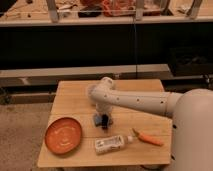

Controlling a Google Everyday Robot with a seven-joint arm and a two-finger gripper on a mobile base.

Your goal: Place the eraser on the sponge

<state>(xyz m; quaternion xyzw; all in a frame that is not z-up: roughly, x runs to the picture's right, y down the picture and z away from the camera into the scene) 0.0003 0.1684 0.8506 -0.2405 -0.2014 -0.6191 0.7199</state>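
My arm reaches in from the right, and the gripper (103,116) points down at the middle of the wooden table (75,100). I cannot make out the sponge. The small dark upright shape (105,123) between the gripper's blue-grey sides is part of the gripper. I cannot tell whether the eraser rests on the sponge or beside it, nor whether the gripper holds it.
An orange plate (63,135) sits at the front left. A white tube-shaped bottle (111,144) lies near the front edge, with a carrot (147,138) to its right. Dark shelving stands behind the table.
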